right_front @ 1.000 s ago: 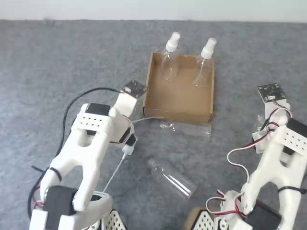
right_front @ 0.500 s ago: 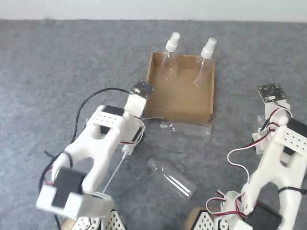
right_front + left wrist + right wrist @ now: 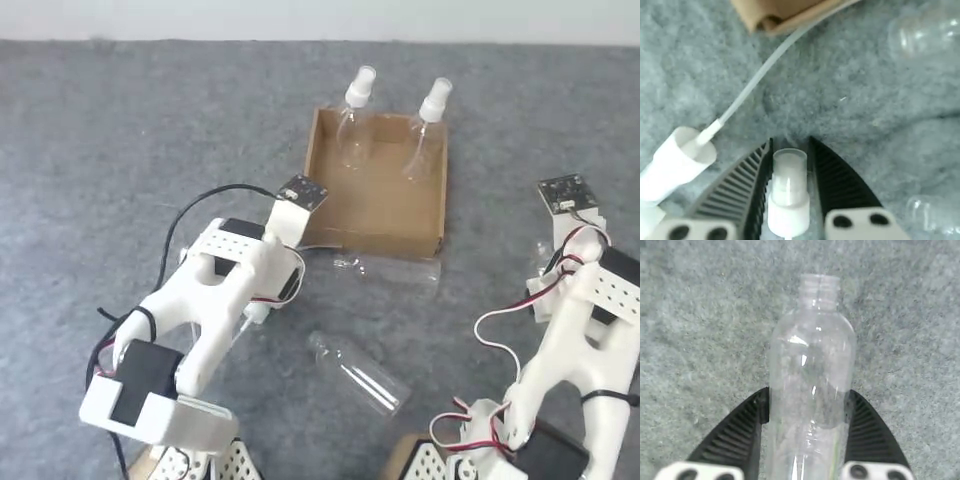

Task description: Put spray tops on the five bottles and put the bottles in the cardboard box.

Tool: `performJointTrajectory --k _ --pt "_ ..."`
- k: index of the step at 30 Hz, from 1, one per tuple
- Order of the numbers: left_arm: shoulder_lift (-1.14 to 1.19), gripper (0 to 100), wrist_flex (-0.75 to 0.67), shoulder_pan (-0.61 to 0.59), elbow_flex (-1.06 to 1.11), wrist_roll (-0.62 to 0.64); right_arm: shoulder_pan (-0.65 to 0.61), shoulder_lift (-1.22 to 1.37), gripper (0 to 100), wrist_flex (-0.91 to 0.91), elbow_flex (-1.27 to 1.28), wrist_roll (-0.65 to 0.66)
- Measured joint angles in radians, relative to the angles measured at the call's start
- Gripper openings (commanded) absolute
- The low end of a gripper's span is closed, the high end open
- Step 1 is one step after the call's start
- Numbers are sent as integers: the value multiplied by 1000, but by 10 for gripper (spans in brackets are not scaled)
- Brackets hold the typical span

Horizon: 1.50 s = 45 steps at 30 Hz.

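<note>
At the tabletop [image 3: 90, 150], a spray top [image 3: 786, 195] is held in the left jaws and an uncapped bottle [image 3: 812, 365] in the right jaws; axes should be aligned before seating.

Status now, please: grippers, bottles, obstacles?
Left gripper shut on spray top. Right gripper shut on uncapped bottle. Two capped bottles in box, two bare ones loose before it.

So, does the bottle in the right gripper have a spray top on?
No, the bottle held by the right gripper has a bare, open neck.
</note>
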Motion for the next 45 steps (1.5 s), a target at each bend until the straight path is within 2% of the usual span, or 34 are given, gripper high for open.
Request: performJointTrajectory --k 4,14,25,29,32,39,45 --pt "0 191 12 -5 -3 0 0 0 113 0 0 0" --pt "2 172 121 -8 -37 0 0 0 113 0 0 0" --pt "2 9 118 -5 -37 0 0 0 113 0 0 0" --pt "-6 9 117 -5 -37 0 0 0 113 0 0 0" --pt "-86 9 138 -5 -35 0 0 0 136 0 0 0" --pt "-436 10 199 -5 -12 49 0 0 320 34 0 0" --pt "-641 11 150 -6 118 55 0 0 330 61 0 0"
